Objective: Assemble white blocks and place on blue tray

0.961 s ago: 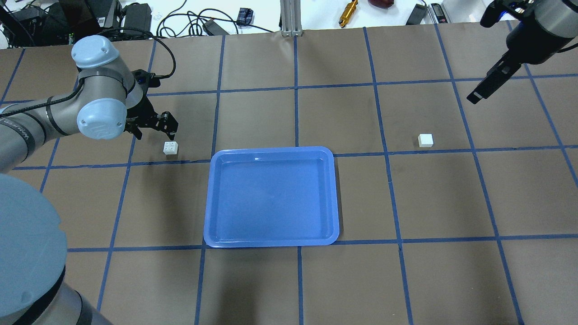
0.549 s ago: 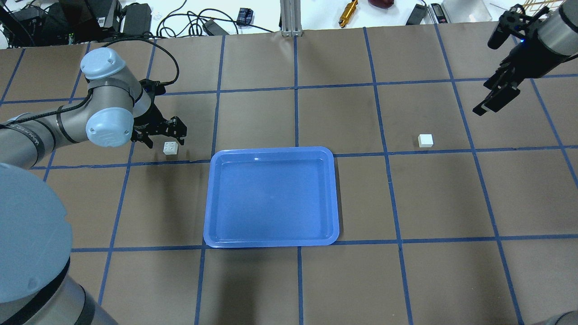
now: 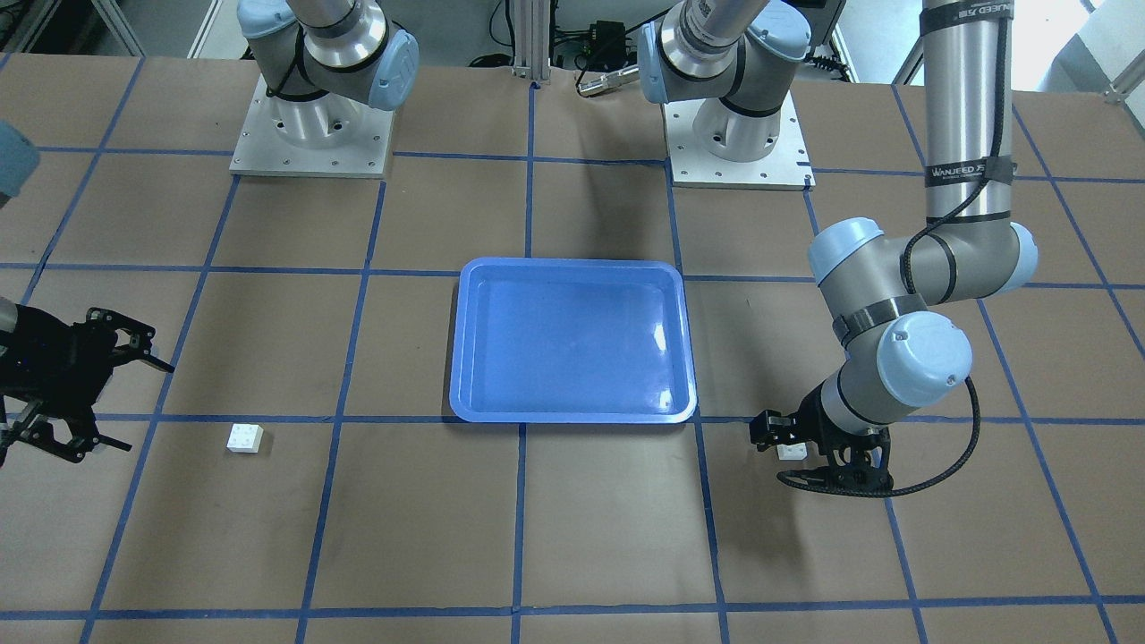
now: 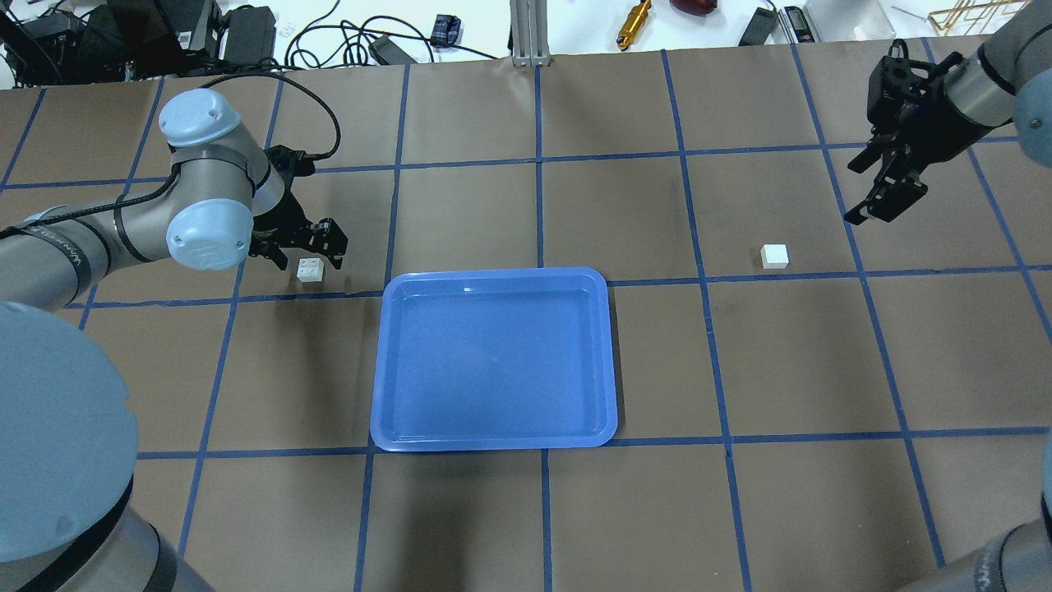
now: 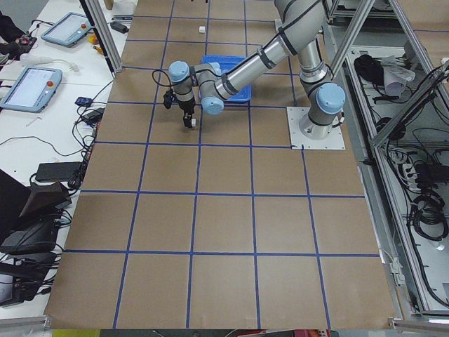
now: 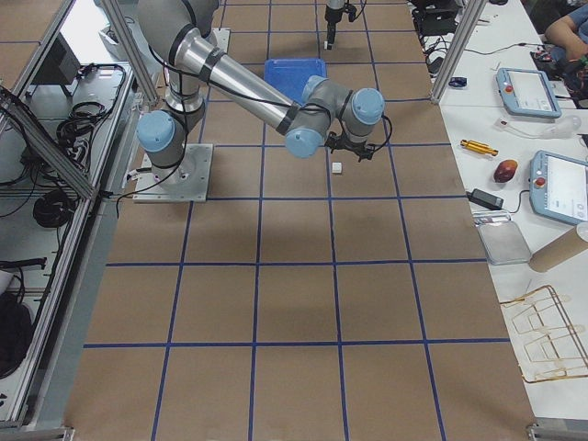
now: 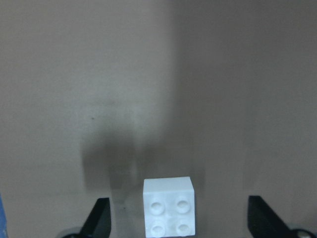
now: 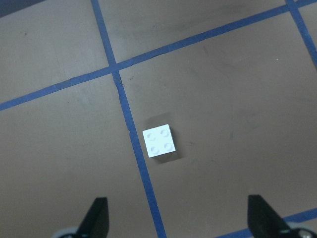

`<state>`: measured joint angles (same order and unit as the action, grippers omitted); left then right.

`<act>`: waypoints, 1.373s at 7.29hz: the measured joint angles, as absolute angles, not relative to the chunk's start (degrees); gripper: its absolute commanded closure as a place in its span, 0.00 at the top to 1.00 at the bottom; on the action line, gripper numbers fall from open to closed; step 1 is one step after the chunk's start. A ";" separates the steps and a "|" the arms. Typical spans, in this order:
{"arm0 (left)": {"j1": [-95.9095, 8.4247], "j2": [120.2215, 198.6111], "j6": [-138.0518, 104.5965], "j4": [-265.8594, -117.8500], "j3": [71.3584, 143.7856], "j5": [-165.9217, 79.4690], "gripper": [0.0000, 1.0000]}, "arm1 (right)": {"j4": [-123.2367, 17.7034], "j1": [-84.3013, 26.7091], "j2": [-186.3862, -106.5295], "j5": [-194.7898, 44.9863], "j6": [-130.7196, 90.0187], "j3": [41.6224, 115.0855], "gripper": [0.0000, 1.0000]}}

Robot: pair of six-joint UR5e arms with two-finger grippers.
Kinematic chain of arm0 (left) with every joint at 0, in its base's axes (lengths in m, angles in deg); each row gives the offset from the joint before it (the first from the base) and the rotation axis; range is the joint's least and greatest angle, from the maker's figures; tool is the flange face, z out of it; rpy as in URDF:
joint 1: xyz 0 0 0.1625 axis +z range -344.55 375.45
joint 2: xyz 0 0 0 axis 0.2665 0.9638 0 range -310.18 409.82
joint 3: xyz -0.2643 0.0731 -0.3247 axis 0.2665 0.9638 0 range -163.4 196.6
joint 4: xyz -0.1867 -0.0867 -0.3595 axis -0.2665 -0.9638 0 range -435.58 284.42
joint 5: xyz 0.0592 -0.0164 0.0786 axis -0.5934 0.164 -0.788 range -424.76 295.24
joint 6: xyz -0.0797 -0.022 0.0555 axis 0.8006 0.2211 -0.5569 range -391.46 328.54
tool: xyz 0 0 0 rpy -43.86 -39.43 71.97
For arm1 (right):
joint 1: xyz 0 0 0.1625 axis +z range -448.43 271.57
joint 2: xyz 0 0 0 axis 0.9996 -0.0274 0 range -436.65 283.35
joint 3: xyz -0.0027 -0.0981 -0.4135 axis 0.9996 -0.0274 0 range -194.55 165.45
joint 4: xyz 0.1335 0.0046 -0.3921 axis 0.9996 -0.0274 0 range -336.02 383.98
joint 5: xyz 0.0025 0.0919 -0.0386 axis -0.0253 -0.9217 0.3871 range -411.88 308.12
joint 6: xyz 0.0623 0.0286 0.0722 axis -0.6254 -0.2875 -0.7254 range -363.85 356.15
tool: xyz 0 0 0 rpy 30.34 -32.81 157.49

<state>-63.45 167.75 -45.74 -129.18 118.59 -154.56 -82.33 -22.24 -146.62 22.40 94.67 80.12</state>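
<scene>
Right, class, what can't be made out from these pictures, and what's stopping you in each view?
Left wrist view: the bottom edge cuts off the left gripper; only fingertips show beside the left white block.
Front-facing view: the left gripper hides most of that block.
Right wrist view: the bottom edge cuts off the right gripper.
Exterior left view: the right white block is too small to show studs.

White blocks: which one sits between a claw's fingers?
The block straddled by the left claw, left of the blue tray overhead; the other block lies clear of the right claw.
</scene>
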 measured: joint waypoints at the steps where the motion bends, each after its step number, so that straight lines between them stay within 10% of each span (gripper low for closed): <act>1: -63.47 167.74 -45.83 -129.26 118.54 -154.96 0.11 | -82.71 -22.25 -145.47 22.32 95.67 80.10 1.00; 10: -72.34 161.89 -34.34 -141.29 113.42 -152.10 0.00 | -88.88 -21.63 -138.93 18.41 96.74 84.44 1.00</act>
